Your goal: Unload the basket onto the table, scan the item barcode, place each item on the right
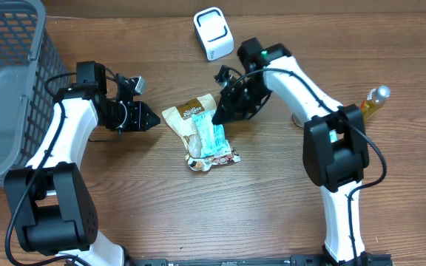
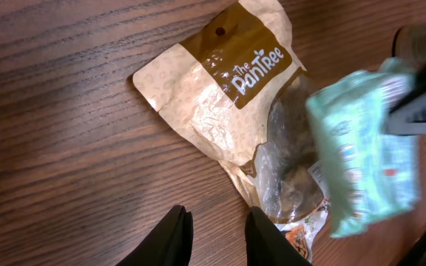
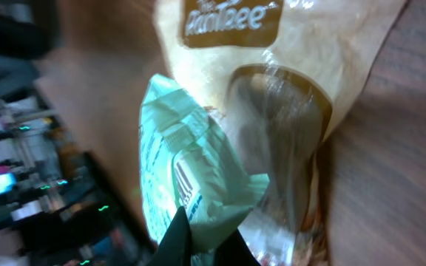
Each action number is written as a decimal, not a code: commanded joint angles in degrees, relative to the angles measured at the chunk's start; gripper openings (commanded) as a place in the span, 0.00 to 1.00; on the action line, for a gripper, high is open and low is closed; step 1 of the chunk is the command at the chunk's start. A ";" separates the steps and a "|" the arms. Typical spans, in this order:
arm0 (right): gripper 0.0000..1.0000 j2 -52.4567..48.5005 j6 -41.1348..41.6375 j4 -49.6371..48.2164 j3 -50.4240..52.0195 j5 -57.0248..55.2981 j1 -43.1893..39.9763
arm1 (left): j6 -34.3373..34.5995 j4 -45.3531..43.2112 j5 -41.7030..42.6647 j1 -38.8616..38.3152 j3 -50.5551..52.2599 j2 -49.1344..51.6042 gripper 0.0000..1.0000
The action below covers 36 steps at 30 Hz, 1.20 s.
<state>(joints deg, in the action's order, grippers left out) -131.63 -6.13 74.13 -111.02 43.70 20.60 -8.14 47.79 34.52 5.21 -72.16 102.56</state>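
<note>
Right gripper: My right gripper point(image 1: 220, 114) is clamped on one edge of the teal packet point(image 1: 214, 137).
Left gripper: My left gripper point(image 1: 154, 118) has its jaws slightly apart with nothing between them, and sits just left of the beige pouch point(image 1: 187, 117).
Item location: The teal packet lies over the beige pouch at mid-table, well apart from the white scanner point(image 1: 213, 33). I cannot tell whether packet and pouch touch.
Step in hand: I judge this to be pick-up and lift. Presentation to the scanner has not yet begun.
Barcode: Dark bars on the packet in the right wrist view may be the code, but they are too blurred to confirm.
Next move: Carry the packet to the scanner and turn the barred face toward its window. Leave the pouch behind.
</note>
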 commanded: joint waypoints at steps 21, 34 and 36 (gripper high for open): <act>0.04 1.66 1.11 -1.66 8.48 -12.35 -3.26 | -0.39 0.00 -0.42 -0.44 -0.22 -0.98 0.26; 0.04 1.66 4.17 -14.99 9.44 -12.61 7.98 | -0.42 0.61 -0.44 -0.44 -0.22 -0.98 0.26; 0.04 1.66 6.84 -16.28 9.44 -13.27 8.70 | -0.39 0.76 -0.44 -0.44 -0.22 -0.98 0.25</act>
<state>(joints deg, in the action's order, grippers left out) -131.41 -3.33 59.48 -101.86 30.89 28.10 -8.12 48.31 34.00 5.21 -72.16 102.56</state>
